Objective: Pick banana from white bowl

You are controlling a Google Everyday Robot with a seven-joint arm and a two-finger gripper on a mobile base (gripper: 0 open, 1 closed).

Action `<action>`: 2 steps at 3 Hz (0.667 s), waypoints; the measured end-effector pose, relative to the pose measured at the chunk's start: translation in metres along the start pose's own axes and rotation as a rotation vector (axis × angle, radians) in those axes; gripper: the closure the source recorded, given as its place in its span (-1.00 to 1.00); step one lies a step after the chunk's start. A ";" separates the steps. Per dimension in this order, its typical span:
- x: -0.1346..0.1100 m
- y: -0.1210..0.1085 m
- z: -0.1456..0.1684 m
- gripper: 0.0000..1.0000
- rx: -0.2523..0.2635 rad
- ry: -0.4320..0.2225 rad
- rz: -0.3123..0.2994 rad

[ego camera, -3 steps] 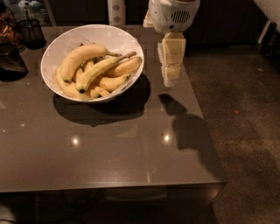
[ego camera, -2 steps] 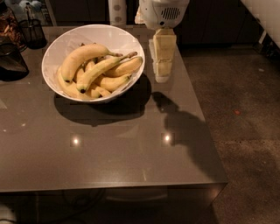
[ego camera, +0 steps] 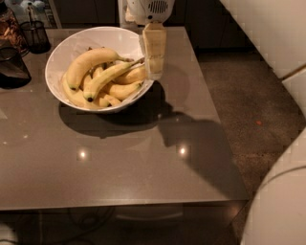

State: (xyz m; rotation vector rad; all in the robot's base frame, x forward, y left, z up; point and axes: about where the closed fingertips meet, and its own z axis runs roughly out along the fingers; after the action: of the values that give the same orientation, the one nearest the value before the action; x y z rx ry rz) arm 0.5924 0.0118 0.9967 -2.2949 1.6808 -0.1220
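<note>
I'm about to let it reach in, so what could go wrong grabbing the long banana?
The tool hangs over the white bowl at its right rim, so descending there could strike or tip it. The long banana lies across other bananas; a grasp may catch a neighbour or slip off its stem.

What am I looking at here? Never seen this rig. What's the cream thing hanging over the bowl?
It is a mobile robot with one arm. The single camera looks down on a grey-brown table; its mounting is not on record. The cream block under the white wrist is the arm's pincer, hanging at the right rim of a large round white bowl. The bowl holds several yellow bananas; the long slim greenish-yellow banana lies on top, its stem pointing at the pincer. It seems to hold nothing. A dark wire-mesh cup stands behind at the left.
</note>
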 end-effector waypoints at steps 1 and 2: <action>-0.010 -0.012 0.009 -0.84 -0.011 -0.015 0.002; -0.017 -0.018 0.021 -0.64 -0.027 -0.038 0.008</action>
State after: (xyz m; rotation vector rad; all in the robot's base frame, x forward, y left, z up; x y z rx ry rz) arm 0.6081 0.0366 0.9839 -2.2954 1.6824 -0.0532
